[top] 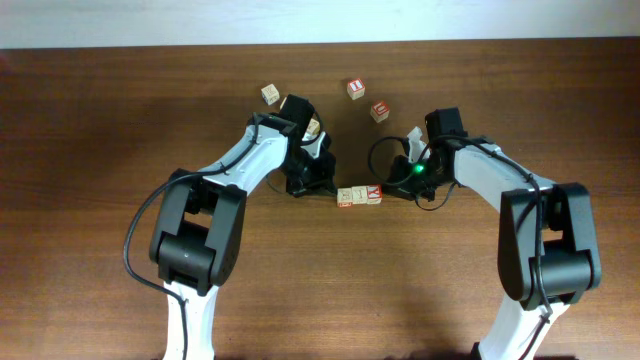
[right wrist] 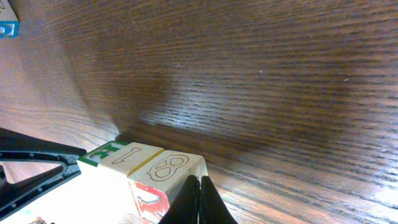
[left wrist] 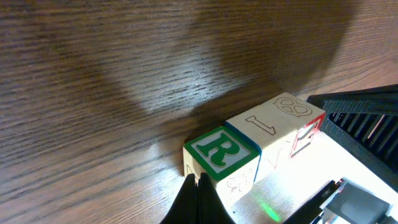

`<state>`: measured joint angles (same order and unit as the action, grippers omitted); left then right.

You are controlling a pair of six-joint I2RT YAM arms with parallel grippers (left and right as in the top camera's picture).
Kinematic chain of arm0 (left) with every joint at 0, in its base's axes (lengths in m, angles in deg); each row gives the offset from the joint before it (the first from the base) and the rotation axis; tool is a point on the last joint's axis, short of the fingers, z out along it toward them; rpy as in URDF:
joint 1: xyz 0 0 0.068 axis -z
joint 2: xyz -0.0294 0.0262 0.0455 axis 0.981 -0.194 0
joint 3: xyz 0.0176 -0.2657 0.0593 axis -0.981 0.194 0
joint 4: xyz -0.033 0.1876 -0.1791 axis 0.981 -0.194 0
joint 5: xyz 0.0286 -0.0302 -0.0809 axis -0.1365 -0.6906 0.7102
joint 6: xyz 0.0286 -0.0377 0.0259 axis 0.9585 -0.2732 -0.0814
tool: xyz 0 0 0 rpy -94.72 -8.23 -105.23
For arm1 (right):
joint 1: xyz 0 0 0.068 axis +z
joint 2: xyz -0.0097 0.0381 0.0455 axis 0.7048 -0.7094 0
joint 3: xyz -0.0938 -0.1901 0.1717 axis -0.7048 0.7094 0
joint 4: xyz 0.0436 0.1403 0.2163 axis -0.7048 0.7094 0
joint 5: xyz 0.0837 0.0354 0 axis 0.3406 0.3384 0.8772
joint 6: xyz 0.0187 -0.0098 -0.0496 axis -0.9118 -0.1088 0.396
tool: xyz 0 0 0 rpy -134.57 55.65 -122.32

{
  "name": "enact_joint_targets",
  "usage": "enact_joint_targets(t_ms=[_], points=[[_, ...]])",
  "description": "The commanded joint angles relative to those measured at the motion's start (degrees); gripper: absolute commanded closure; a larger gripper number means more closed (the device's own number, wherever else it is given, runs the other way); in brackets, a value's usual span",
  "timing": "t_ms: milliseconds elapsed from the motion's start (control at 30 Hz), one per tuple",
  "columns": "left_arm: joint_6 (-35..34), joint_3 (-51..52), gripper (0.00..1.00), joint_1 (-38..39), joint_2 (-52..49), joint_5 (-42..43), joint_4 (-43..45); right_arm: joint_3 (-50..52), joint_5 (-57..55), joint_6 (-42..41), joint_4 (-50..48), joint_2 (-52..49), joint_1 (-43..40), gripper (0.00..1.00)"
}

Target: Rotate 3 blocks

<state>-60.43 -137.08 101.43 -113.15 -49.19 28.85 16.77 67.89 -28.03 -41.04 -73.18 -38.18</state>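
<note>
Dark wood-grain counter (top: 450, 290) is seen carrying a short row of three cubes between the two arms. The row is made up of a green R cube (left wrist: 219, 152), a middle cube (left wrist: 264, 124) and, at its right end, a red-printed end block (top: 373, 194), all set touching side by side. The left gripper (left wrist: 199, 198) is pressed fully together just beside the green R cube; contact cannot be told. The right gripper (right wrist: 200, 198) is likewise pinched closed on nothing, beside the end block. Two more red-printed blocks (top: 355, 88) (top: 379, 110) are found well apart from the row, toward the far edge. A pale cube (top: 270, 93) is seen far left.
</note>
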Motion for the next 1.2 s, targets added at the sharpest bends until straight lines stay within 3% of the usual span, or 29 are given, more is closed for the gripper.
enact_joint_targets(t_ms=[0,233,1167], points=[[-0.3,0.3,1.00,0.7,-0.3,2.5,-0.8,0.3,0.8,0.6,0.1,-0.9,0.4,0.96],[-0.3,0.3,1.00,0.7,-0.3,-2.1,-3.1,0.3,0.8,0.6,0.1,-0.9,0.4,0.96],[-0.3,0.3,1.00,0.7,-0.3,2.5,-1.1,0.3,2.6,0.6,2.6,-0.9,0.5,0.96]])
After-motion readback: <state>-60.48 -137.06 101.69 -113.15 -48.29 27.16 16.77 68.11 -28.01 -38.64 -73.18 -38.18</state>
